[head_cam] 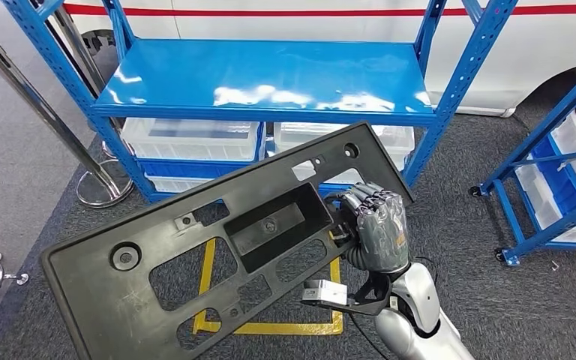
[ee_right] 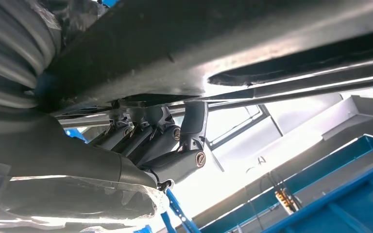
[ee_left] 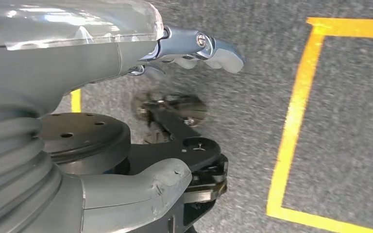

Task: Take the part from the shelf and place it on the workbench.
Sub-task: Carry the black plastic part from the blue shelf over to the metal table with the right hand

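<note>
Nearest in the head view, the silver right arm (head_cam: 420, 319) is raised from below, and the right hand (head_cam: 379, 225) is closed on the right-hand edge of the part (head_cam: 217, 255), a long black plastic panel with a recessed pocket, round holes and several rectangular cut-outs. The panel is held clear of the shelf, in the air in front of the robot, tilted so that its left end hangs lower and nearer and its right end rises toward the shelving. In the right wrist view, the dark fingers (ee_right: 150, 141) are seen curled up against the underside of the panel's edge, touching it.

The left hand (ee_left: 194, 48) is seen in the left wrist view above the grey carpeted floor (ee_left: 252, 121); a light fingertip is stretched out and nothing is held in it, though whether the remaining fingers are spread or curled cannot be told. A yellow taped outline (ee_left: 291, 126) is laid on the carpet beside it.

Beneath the panel, in the head view, part of a yellow floor marking (head_cam: 270, 326) is seen. Behind the panel stands the blue metal shelf (head_cam: 270, 75), with a bare top deck and white plastic bins (head_cam: 191, 139) stored on the level below. A chrome stanchion post (head_cam: 37, 112) leans at the left, and a second blue rack (head_cam: 555, 172) with bins stands at the right. A white vehicle body (head_cam: 345, 22) with a red stripe is seen farthest back
</note>
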`<move>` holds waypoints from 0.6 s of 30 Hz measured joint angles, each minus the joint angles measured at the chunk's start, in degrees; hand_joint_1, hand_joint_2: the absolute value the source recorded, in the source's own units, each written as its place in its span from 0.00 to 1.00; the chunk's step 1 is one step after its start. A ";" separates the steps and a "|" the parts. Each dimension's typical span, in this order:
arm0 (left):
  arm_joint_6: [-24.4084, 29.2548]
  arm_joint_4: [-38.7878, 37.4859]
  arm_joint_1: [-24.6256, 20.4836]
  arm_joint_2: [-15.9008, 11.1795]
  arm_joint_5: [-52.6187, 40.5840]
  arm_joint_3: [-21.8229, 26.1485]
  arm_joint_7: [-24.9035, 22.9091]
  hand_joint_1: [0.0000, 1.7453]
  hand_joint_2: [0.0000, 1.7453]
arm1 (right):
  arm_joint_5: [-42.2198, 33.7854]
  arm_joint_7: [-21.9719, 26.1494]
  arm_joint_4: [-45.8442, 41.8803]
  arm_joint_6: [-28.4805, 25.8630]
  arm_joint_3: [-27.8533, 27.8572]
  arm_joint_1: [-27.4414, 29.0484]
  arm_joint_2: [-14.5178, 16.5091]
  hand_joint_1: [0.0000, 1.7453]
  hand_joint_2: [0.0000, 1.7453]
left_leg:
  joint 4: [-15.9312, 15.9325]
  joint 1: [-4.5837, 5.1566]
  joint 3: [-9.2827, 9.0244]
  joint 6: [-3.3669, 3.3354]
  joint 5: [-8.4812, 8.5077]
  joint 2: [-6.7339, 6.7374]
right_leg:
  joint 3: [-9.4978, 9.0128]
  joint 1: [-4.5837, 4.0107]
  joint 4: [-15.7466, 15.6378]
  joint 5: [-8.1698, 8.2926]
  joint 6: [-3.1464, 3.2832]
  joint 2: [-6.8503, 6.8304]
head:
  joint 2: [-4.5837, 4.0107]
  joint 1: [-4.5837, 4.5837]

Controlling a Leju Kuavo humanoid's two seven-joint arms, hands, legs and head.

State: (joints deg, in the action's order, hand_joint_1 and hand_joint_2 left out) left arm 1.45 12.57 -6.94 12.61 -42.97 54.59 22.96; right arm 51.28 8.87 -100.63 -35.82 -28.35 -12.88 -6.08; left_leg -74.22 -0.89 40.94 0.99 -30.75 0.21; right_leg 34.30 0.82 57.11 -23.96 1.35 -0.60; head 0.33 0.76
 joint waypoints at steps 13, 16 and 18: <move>-0.08 -0.02 -0.08 0.37 0.92 0.95 0.35 0.00 1.00 | -2.01 0.85 -0.47 0.49 1.45 -1.80 -0.14 1.00 1.00 | 17.75 0.51 -9.17 -3.55 5.68 0.13 | 7.28 0.33 13.50 -7.34 -3.20 0.31 | 0.00 -0.04; -0.29 -0.02 -0.04 0.38 0.89 1.13 0.59 0.00 1.00 | -2.53 0.84 -0.46 0.92 1.73 -2.27 -0.19 1.00 1.00 | 17.21 1.12 -6.75 -3.72 7.14 0.17 | 5.67 0.14 16.57 -6.96 -2.73 0.34 | 0.00 -0.04; -0.45 -0.03 -0.04 0.56 0.83 1.18 0.77 0.00 1.00 | -2.79 0.91 -0.46 0.98 1.83 -2.75 -0.20 1.00 1.00 | 16.89 1.42 -5.51 -3.68 8.01 0.14 | 0.19 -0.37 9.57 -4.66 -1.57 0.37 | 0.00 -0.02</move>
State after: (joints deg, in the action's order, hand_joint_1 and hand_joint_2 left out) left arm 1.00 12.54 -6.99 13.17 -42.15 55.77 23.73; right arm 48.49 9.78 -101.09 -34.84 -26.52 -15.63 -6.27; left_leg -57.32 0.52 35.42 -2.69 -22.74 0.36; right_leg 34.49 0.46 66.68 -28.61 -0.23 -0.24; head 0.33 0.75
